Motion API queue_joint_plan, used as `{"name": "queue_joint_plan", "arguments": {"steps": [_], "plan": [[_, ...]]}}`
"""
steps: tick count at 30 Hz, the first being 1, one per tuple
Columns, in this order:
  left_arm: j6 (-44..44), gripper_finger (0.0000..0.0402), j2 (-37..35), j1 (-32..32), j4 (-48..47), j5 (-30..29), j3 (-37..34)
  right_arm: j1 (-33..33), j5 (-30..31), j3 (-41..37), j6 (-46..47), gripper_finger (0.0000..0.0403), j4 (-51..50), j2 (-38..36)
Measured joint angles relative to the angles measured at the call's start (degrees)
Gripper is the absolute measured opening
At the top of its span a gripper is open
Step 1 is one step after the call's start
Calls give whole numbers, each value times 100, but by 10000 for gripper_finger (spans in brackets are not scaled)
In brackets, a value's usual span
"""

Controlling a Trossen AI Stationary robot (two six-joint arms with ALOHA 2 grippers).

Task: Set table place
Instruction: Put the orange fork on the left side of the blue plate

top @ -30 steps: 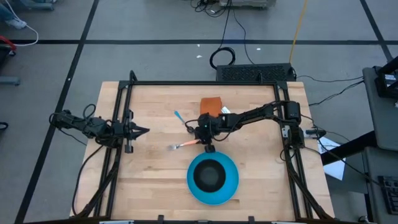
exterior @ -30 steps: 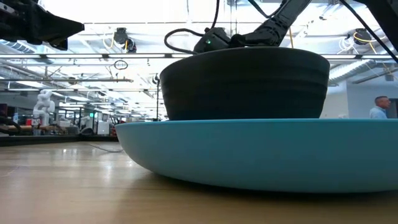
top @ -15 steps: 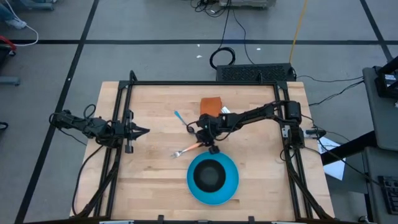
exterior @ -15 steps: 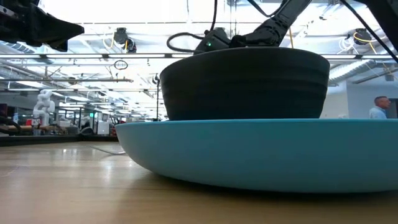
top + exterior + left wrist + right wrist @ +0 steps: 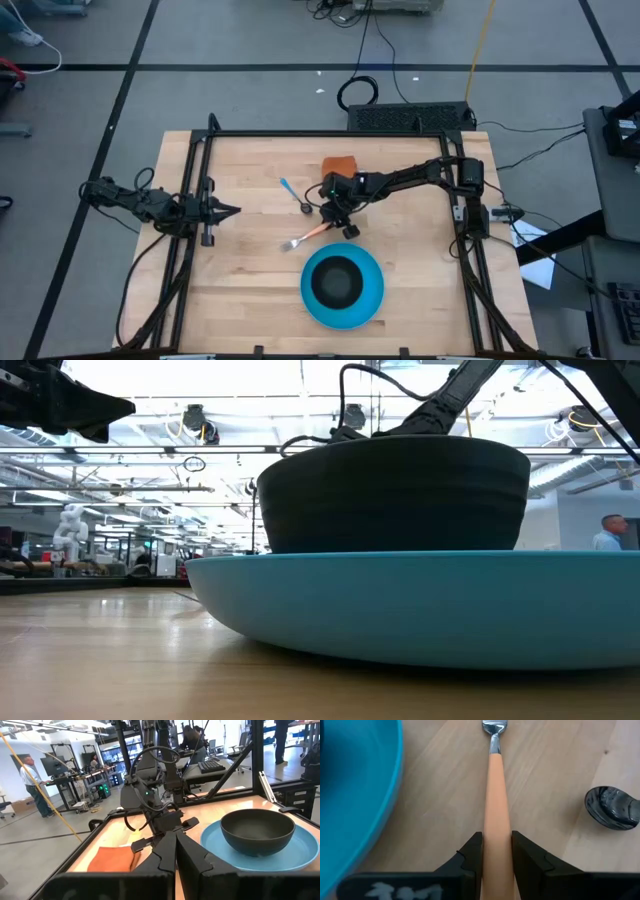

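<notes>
The right gripper (image 5: 496,851) has its fingers (image 5: 470,852) pinched on the orange handle of the fork (image 5: 496,810), which runs straight out ahead between them, tines farthest from the wrist, its long axis in line with the fingers' reach. From above, the fork (image 5: 305,238) slants across the table (image 5: 240,290), its handle end under the right gripper (image 5: 345,228) near the middle and its metal head pointing away toward the left arm's side and the near edge. I cannot tell whether the fork is lifted or resting on the wood. The blue plate (image 5: 372,298) with the black bowl (image 5: 336,282) sitting in its centre lies just beside the fork, toward the near edge; the plate's rim (image 5: 360,810) runs close along one side of the handle without touching it. What the next move likely turns on is bringing the fork's long axis alongside the plate rim, so the plate itself is the thing to avoid clipping. On the fork's other side, near but apart, lies the spoon (image 5: 294,196), its dark bowl (image 5: 613,808) showing close by, and beyond the right gripper sits the folded orange cloth (image 5: 338,166). The left gripper (image 5: 226,211) waits at the table's left edge, fingers pressed together, well apart from everything
</notes>
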Motion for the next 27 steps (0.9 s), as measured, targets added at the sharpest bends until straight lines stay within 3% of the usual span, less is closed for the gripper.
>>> {"name": "queue_joint_plan", "arguments": {"steps": [9,16,27], "plan": [[-13,17,0,0,-32,2,0,35,6,0,103,66,-15,0],[-32,17,0,0,-37,4,0,74,17,0,180,115,11,0],[-408,17,4,0,-57,9,0,72,50,0,486,118,675,-65]]}}
